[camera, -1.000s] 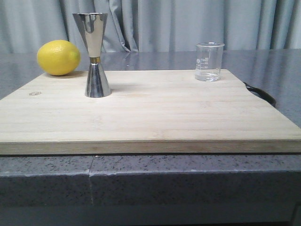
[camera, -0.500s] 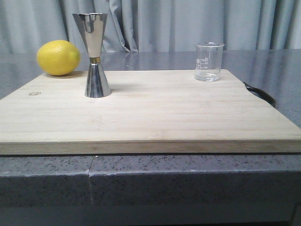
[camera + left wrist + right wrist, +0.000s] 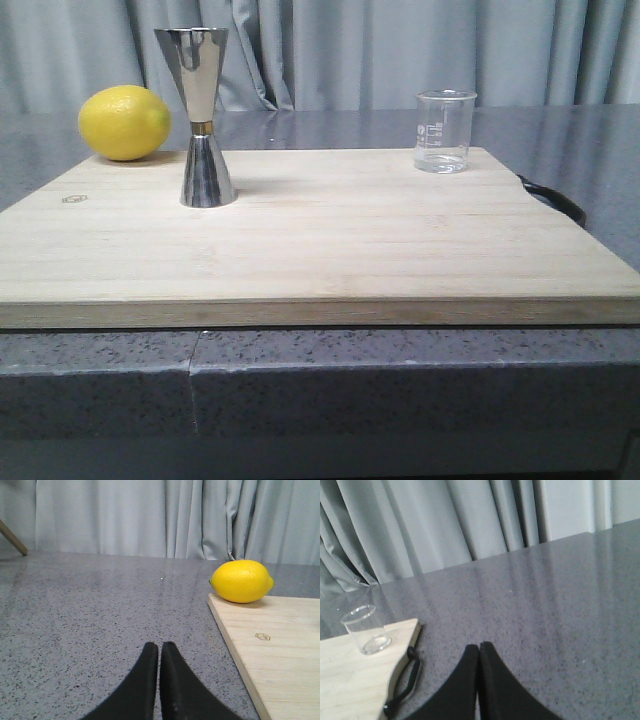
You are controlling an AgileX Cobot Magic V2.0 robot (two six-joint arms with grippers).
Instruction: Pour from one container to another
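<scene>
Beaker [image 3: 445, 131] first: I see the small clear glass standing upright at the far right corner of the wooden cutting board [image 3: 320, 250], its white graduation marks facing the front camera. Whether it holds any liquid I cannot say for sure; the glass looks nearly clear through, with perhaps a thin layer at the bottom. My right wrist camera picks it up as well, upright at the board's corner, just beside a black handle loop [image 3: 405, 682] that hangs off the board's edge.

On the far left part of the board the steel jigger [image 3: 203, 118] stands upright on its narrower lower cone, the brass band at its waist, well apart from the beaker. A lemon [image 3: 125, 122] lies behind and to the left of it, at the board's back left corner. My left wrist camera shows it resting on that corner.

Both my arms are off the board over the grey speckled table [image 3: 400, 380]. On my left end effector [image 3: 159, 652] the black fingers are pressed together with nothing between them. My right end effector [image 3: 479, 652] is likewise closed up tight on nothing. Grey curtains [image 3: 400, 50] hang behind the table.
</scene>
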